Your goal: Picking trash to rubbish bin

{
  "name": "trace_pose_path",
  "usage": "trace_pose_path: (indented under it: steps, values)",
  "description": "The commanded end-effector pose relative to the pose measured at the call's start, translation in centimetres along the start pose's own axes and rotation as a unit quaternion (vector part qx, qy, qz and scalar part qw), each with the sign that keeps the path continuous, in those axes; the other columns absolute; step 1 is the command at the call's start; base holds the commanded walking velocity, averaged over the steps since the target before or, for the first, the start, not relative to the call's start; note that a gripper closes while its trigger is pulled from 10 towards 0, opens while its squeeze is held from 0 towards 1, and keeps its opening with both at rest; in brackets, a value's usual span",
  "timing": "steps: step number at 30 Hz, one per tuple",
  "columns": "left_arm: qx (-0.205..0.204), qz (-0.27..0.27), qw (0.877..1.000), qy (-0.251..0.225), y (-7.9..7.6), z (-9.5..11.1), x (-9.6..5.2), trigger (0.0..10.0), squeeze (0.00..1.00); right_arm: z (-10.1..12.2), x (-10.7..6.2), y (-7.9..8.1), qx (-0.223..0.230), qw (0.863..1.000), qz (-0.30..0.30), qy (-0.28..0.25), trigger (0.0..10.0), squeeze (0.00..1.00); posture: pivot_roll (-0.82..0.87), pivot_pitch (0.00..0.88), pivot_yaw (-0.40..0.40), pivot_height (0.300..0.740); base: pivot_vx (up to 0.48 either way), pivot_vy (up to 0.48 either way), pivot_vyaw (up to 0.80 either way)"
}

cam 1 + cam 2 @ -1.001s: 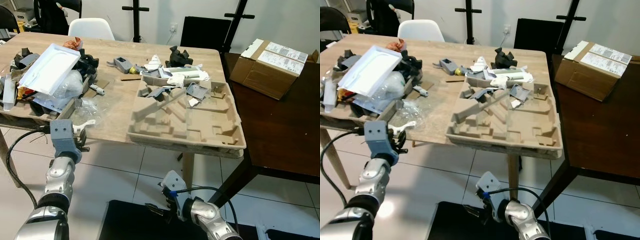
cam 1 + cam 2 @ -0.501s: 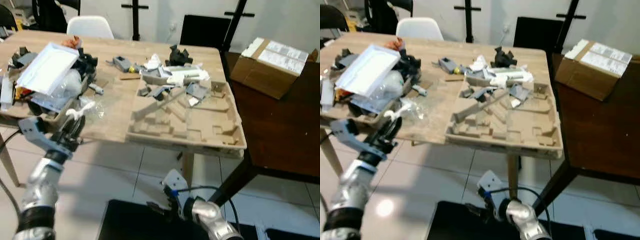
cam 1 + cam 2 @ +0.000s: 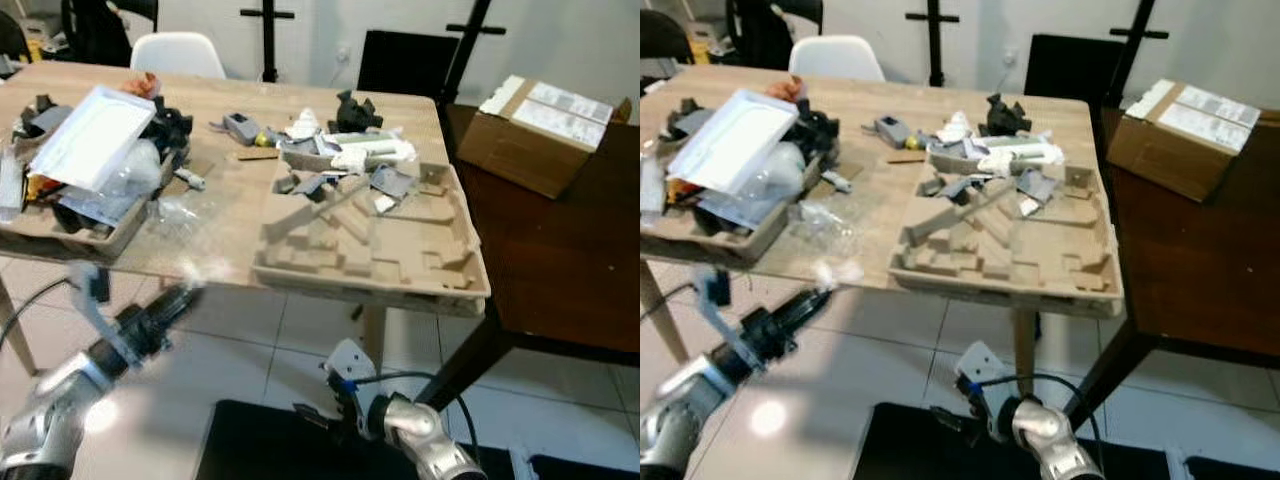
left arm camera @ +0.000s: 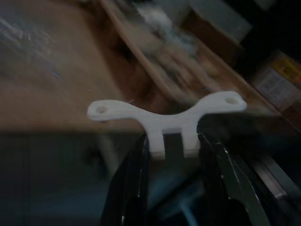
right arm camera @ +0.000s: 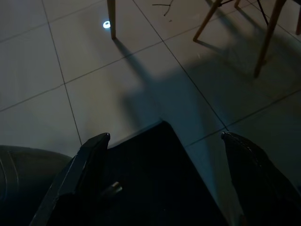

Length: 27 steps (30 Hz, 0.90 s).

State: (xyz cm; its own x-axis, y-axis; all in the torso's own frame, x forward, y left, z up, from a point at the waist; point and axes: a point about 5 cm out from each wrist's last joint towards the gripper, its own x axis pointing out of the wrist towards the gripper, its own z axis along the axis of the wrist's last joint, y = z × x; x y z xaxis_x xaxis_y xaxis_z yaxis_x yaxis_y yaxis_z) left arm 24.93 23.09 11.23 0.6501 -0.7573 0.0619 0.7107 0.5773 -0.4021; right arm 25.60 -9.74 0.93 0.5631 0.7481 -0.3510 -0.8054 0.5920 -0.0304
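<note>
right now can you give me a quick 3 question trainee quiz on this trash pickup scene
1. True or false: the left gripper holds a white plastic bracket.
2. Where is the cardboard box? A) on the floor B) on the dark table C) in the moulded pulp tray
3. Fill in: the right gripper hangs over a tiled ____.

Key: 1 true; 2 B; 3 floor

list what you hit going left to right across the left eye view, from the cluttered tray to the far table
cluttered tray with white lid → grey gadget → big moulded pulp tray → cardboard box on the dark table
</note>
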Motion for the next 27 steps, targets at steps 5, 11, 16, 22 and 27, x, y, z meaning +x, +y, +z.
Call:
trace_pose_path:
  steps: [5,11,16,22,27]
  values:
    - [0.004,0.018,0.969,0.247,0.2,-5.2,-2.7,0.0,0.00,-0.8,-0.3,0.2,0.013,1.000,0.007,0.012,10.0,0.00,0.01,0.112,0.001,0.740,0.000,0.000,0.00]
    - [0.100,0.172,0.917,0.347,3.1,-8.4,-4.3,0.0,0.00,-0.9,-0.6,0.2,0.039,0.999,0.025,0.009,10.0,0.00,0.01,0.111,0.002,0.740,0.000,0.000,0.00]
    - [0.092,0.266,0.888,0.365,3.4,-11.6,-4.4,0.0,0.00,-0.2,-1.4,0.2,0.126,0.988,0.080,-0.025,10.0,0.00,0.00,0.114,0.003,0.740,0.000,0.000,0.00]
    - [0.086,0.320,0.866,0.374,2.6,-15.6,-3.1,0.0,0.00,-1.9,-3.4,1.3,0.148,0.969,0.193,0.052,10.0,0.00,0.00,0.115,0.005,0.740,0.000,0.000,0.00]
    - [0.055,0.330,0.872,0.357,1.8,-17.1,-1.6,0.0,0.00,-5.8,-3.4,0.0,0.070,0.974,0.068,0.203,10.0,0.00,-0.01,0.115,0.007,0.740,0.000,0.000,0.00]
